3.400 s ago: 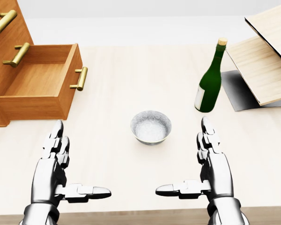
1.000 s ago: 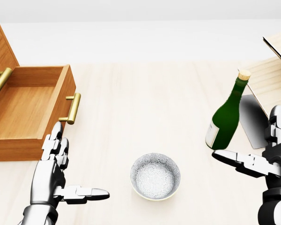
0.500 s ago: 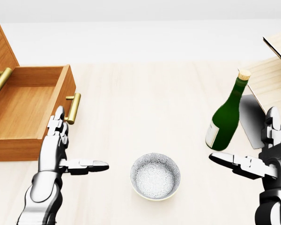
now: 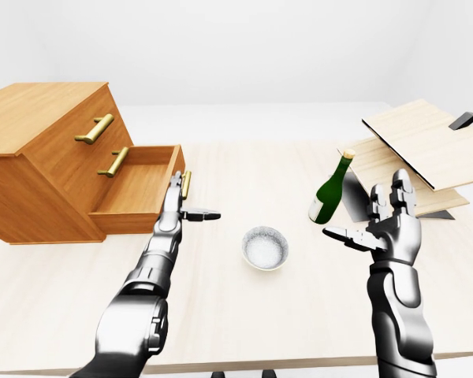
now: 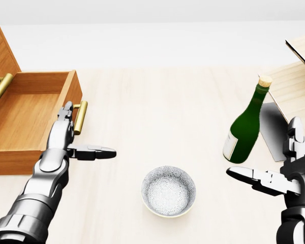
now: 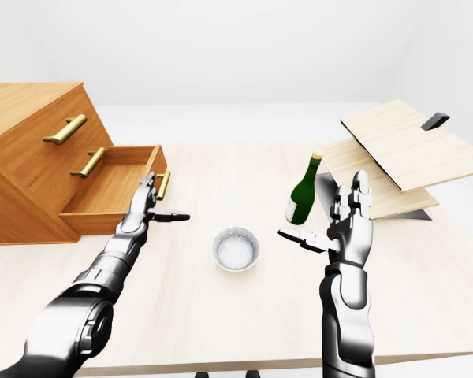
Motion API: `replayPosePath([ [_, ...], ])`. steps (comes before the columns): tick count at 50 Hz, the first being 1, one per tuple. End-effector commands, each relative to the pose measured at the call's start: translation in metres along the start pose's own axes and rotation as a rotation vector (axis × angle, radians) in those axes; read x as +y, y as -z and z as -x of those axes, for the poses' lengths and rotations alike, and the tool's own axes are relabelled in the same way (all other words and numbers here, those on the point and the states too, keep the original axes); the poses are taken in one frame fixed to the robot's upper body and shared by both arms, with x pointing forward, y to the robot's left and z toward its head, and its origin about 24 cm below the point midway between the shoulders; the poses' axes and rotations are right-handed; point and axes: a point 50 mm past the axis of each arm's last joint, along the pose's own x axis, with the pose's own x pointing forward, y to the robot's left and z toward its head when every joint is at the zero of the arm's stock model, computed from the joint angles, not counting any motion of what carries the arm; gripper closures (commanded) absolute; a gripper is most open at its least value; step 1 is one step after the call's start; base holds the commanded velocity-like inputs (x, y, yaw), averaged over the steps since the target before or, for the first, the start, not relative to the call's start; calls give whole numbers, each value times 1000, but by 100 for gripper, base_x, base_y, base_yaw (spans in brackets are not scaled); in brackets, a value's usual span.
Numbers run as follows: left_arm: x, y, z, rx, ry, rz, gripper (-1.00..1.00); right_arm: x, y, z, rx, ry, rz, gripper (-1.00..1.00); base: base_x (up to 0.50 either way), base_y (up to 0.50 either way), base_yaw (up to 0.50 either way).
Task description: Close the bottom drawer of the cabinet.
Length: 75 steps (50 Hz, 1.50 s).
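Note:
The wooden cabinet (image 4: 39, 157) stands at the left of the table. Its bottom drawer (image 5: 30, 119) is pulled out and shows nothing inside; a brass handle (image 5: 80, 117) runs down its front panel. My left hand (image 5: 73, 142) is open, fingers stretched up beside the drawer's front panel right by the handle, thumb pointing right. Whether the fingers touch the panel I cannot tell. My right hand (image 5: 282, 170) is open at the right, raised above the table, holding nothing.
A green bottle (image 5: 245, 124) with a cork stands upright just left of my right hand. A white bowl (image 5: 169, 191) sits mid-table. Light wooden boards (image 4: 418, 153) lean on a dark stand at the right. The cabinet's two upper drawers have brass handles (image 4: 94, 128).
My left arm has reached up the head view, its hand going from the drawer's near corner to beside the handle. The right hand barely moved. Since the oldest frame the camera shifted.

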Motion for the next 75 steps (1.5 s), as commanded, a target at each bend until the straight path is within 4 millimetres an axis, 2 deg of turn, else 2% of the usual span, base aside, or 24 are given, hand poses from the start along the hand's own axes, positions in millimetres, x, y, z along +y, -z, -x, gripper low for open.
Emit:
replayPosePath([
  [1,2,8,-3,78,-2,-18,-100,-1,4,-1,4,-3,-1,-100,0,0,0],
  [12,2,21,0,126,2,-11,-100,-1,9,-2,7,-4,1,-100,0,0,0],
  [37,5,40,7,191,-22,-19,-100,0,6,-1,6,-4,2,-100,0,0,0],
  [42,12,42,7,197,-52,-28,-100,0,5,-1,5,-4,1,-100,0,0,0],
  [50,33,42,7,205,-144,3,-100,0,3,-1,5,-4,1,-100,0,0,0],
  [56,37,44,8,213,-163,15,-100,1,-2,-2,3,-4,0,-100,0,0,0],
  [66,42,44,9,214,-192,21,-100,0,5,-1,7,-2,1,-100,0,0,0],
  [69,45,43,8,211,-203,27,-100,1,-1,-2,7,-2,1,-100,0,0,0],
  [75,52,41,8,206,-232,59,-100,0,6,-1,10,-3,2,-100,0,0,0],
])
